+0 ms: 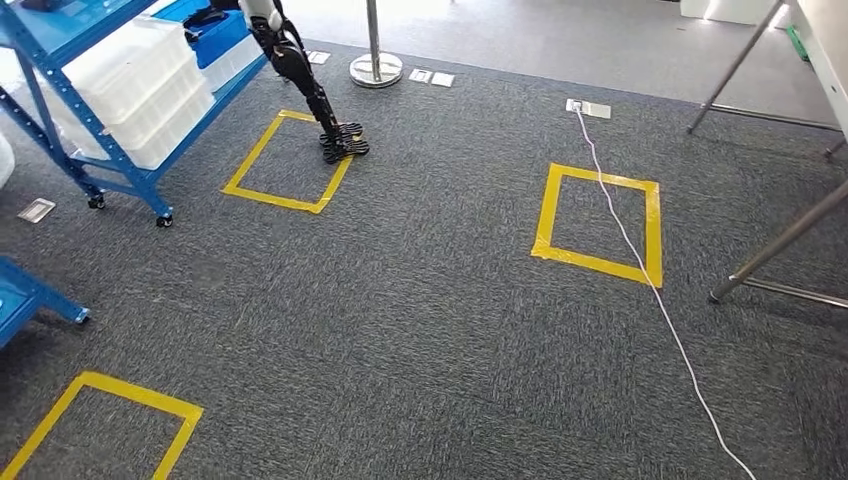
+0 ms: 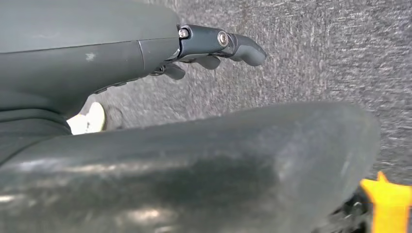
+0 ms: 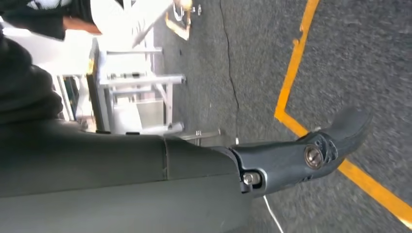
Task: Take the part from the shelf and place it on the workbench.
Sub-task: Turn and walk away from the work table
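Observation:
The blue shelf (image 1: 62,38) stands at the far left of the head view, loaded with white bins (image 1: 140,85) and a blue bin (image 1: 218,35); I cannot make out the part among them. At the right edge are the metal legs of the workbench (image 1: 785,238). My left hand (image 2: 214,48) hangs over the grey carpet, thumb and fingers apart, holding nothing. My right hand (image 3: 311,155) also hangs over the carpet with its index finger stretched out and nothing in it; its other fingers are hidden behind the cover.
Another robot's black leg (image 1: 310,95) stands beside the shelf on a yellow tape square (image 1: 288,160). More tape squares (image 1: 600,225) mark the carpet, and a white cable (image 1: 645,270) runs across it. A post base (image 1: 377,68) sits at the back. A person (image 3: 48,19) stands near a metal table (image 3: 141,82).

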You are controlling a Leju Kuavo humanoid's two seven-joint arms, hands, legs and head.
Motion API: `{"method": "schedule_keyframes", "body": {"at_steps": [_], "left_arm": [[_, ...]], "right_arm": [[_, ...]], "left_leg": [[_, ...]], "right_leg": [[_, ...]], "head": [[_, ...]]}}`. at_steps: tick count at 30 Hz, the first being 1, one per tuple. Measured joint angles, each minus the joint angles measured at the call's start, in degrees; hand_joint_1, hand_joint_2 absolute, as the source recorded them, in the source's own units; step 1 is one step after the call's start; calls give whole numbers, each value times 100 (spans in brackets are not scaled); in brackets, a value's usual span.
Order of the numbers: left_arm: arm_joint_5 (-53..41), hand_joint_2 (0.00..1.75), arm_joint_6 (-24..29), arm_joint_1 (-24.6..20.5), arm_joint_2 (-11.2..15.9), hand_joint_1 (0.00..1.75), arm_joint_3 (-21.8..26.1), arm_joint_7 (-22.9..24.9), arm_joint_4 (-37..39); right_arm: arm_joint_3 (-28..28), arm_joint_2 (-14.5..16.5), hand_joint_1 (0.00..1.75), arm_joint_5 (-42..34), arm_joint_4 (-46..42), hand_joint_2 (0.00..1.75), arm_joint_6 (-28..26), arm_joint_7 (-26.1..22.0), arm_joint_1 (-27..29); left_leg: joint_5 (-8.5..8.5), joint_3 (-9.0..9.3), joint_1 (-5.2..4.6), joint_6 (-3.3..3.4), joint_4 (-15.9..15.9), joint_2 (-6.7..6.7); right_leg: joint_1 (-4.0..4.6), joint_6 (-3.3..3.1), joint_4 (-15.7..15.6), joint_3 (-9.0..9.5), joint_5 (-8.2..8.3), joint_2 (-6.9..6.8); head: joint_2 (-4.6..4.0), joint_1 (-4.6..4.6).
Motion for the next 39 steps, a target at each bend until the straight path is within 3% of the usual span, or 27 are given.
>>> {"method": "schedule_keyframes", "body": {"at_steps": [2,3,4,6,8,9,10,11,13,15,17,18,20,21,22,24,25,26,28,30,31,33,35,37,39], "left_arm": [[-19,0,-26,7,4,0,45,-10,0],[-40,0,-38,15,7,0,61,-11,-1],[-67,0,-49,15,10,0,72,-6,-1],[-127,0,-61,-12,13,0,84,10,-2],[-156,0,-73,-34,13,0,89,36,-2],[-161,0,-83,-32,12,0,91,50,-2],[-166,0,-95,-26,12,0,93,62,-1],[-172,0,-105,-22,12,0,96,68,-1],[-185,0,-123,-27,13,0,97,70,-2],[-197,0,-142,-33,14,0,97,72,-2],[-204,0,-151,-12,16,0,97,75,-1],[-205,0,-150,4,19,0,97,78,0],[-209,0,-150,19,21,0,97,87,0],[-211,0,-150,13,21,0,97,89,0],[-213,0,-151,5,19,0,97,91,0],[-213,0,-151,2,15,0,97,89,0],[-213,0,-150,8,14,0,97,89,0],[-213,0,-150,14,15,0,97,89,0],[-225,0,-143,9,19,0,97,89,-1],[-257,0,-119,-14,21,0,97,91,-3],[-277,0,-104,-22,22,0,97,96,-3],[-313,0,-75,-21,21,0,97,109,-2],[-332,0,-61,-24,16,0,97,121,-2],[-334,0,-64,-46,10,0,97,125,-2],[-338,0,-70,-54,7,0,97,128,-2]], "right_arm": [[0,-2,0,20,0,0,3,-7,-25],[1,-3,0,31,0,0,4,-9,-39],[1,-4,0,43,0,0,5,-9,-44],[2,-7,0,59,0,0,5,-8,-34],[2,-5,0,66,1,0,11,-2,-21],[2,-6,0,69,2,0,14,3,-18],[2,-7,0,73,2,0,16,7,-17],[2,-9,0,76,2,0,16,10,-17],[2,-12,0,79,3,0,16,10,-18],[3,-15,0,79,3,0,16,9,-24],[4,-18,0,80,3,0,16,9,-34],[4,-20,0,80,3,0,16,9,-38],[4,-20,0,81,3,0,16,7,-25],[4,-20,0,81,3,0,16,5,-13],[4,-18,0,81,4,0,16,4,3],[3,-20,0,82,4,0,16,4,18],[3,-21,0,83,4,0,16,4,16],[4,-20,0,84,4,0,16,4,11],[4,-16,0,84,4,0,16,4,7],[4,-15,0,86,4,0,15,4,3],[4,-15,0,87,4,0,15,4,-3],[5,-15,0,92,3,0,11,3,-27],[8,-17,0,96,3,0,7,-1,-35],[9,-19,0,97,4,0,5,-4,-21],[9,-19,0,97,6,0,5,-4,-14]], "left_leg": [[28,-22,-22,79,-30,-142],[50,-23,-17,122,-58,-213],[80,-25,-2,169,-86,-283],[129,-43,25,238,-115,-428],[154,-75,31,265,-114,-602],[163,-83,32,262,-113,-697],[172,-85,34,253,-112,-792],[182,-85,39,237,-110,-885],[202,-100,40,187,-95,-1057],[227,-134,30,112,-94,-1198],[271,-168,47,28,-121,-1329],[262,-193,50,-3,-99,-1284],[56,-345,40,-43,217,-941],[-145,-491,33,-54,545,-692],[-352,-667,40,-69,939,-534],[-561,-903,67,-96,1497,-407],[-511,-873,79,-107,1484,-377],[-368,-722,87,-110,1240,-332],[-53,-260,66,-89,461,-69],[59,-15,25,-30,10,120],[45,-13,1,-3,-31,109],[74,-36,4,63,-58,-52],[120,-40,34,141,-95,-205],[154,-69,53,198,-105,-373],[173,-100,54,218,-104,-568]], "right_leg": [[3,51,-4,6,-10,-93],[-10,77,31,-11,-38,-24],[-23,93,155,-69,-111,130],[-54,81,753,-355,-398,540],[-74,76,1504,-732,-667,702],[-84,107,1663,-823,-685,719],[-99,157,1609,-812,-613,733],[-116,215,1329,-689,-464,764],[-166,285,504,-309,-149,1054],[-179,224,47,-108,-4,1269],[-157,102,6,-76,33,1156],[-156,51,-8,-57,56,1075],[-172,-43,-40,-42,93,893],[-158,-76,-44,-36,94,795],[-140,-100,-44,-37,87,696],[-110,-115,-42,-36,73,493],[-107,-118,-41,-32,66,406],[-107,-113,-40,-21,57,328],[-86,-81,-34,13,26,193],[-41,-23,-26,44,-13,73],[-26,3,-27,52,-26,11],[-35,53,-16,65,-54,-54],[-59,80,236,-51,-203,232],[-82,54,933,-399,-510,612],[-98,59,1586,-750,-716,711]], "head": [[0,9],[0,16],[0,24],[0,56],[0,66],[0,67],[0,66],[0,66],[0,76],[0,78],[0,70],[0,65],[0,22],[0,0],[0,-21],[0,-27],[0,-30],[0,-31],[0,-35],[0,-18],[0,-7],[0,4],[0,16],[0,38],[0,43]]}}
